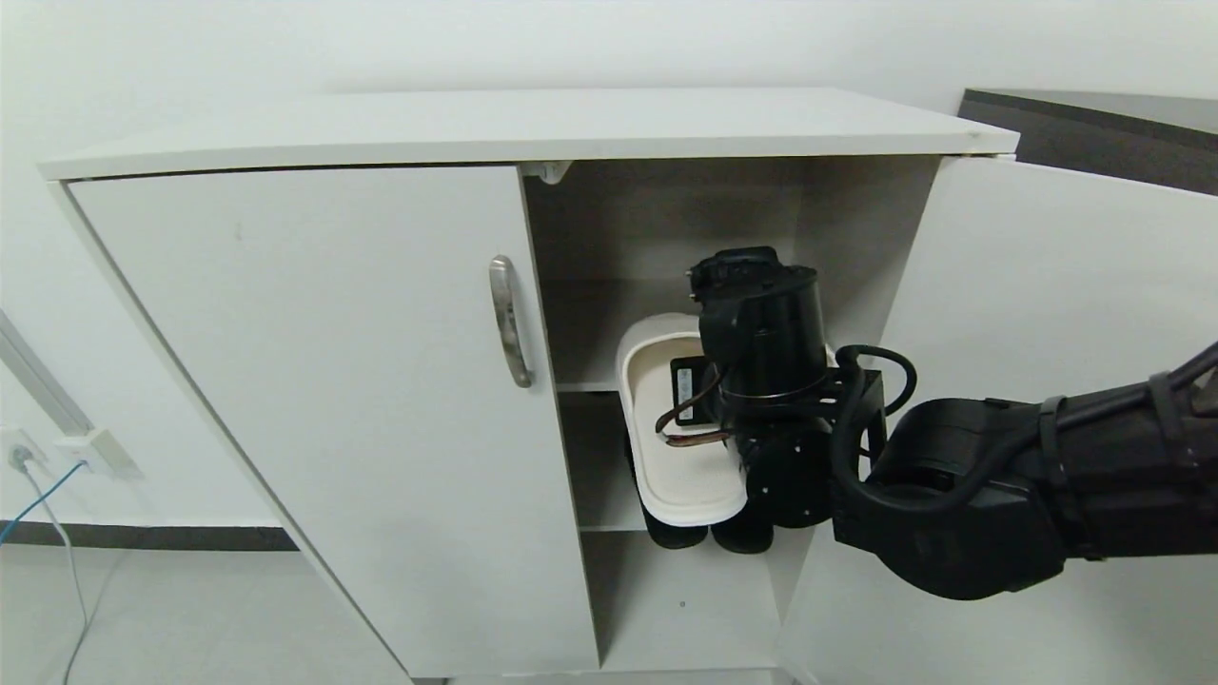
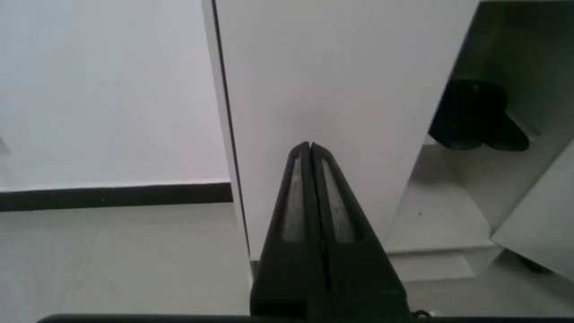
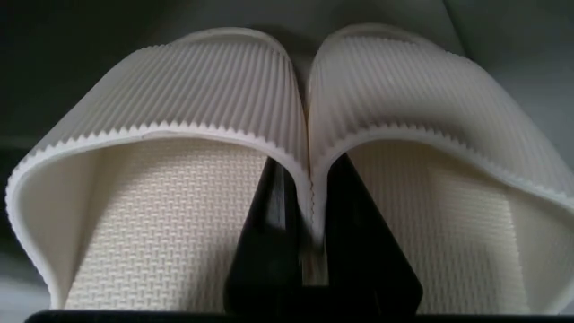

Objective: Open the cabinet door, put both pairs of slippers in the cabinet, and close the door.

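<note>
Right gripper (image 1: 709, 409) reaches into the open right half of the cabinet (image 1: 533, 124), gripping the white slippers (image 1: 666, 476). The pair hangs steeply tilted, heels toward the robot, in front of the upper shelf (image 1: 585, 385). The black slippers (image 1: 709, 538) lie just under it on the lower shelf (image 1: 609, 525), heels over the edge. I cannot tell whether the white pair touches anything. The right door (image 1: 1047, 314) stands swung wide and the left door (image 1: 314, 381) is closed.

From the left wrist, the left gripper (image 2: 309, 206) has its fingers pressed together on nothing and points at the closed door's face. The black slippers (image 2: 475, 117) sit on their shelf off to the side, with bare shelf beside them.

From the right wrist, the fingers (image 3: 269, 242) are clamped on the two adjoining inner walls of the white slippers (image 3: 179, 179), pinching the pair side by side.

The step in hand looks like placing this second pair. To do it well, carry the slippers deeper, level them and set the soles flat on a shelf before letting go. Released at this tilt, they would likely slide out or topple onto the black pair. Then back the arm straight out, clear of the right door's swing.
</note>
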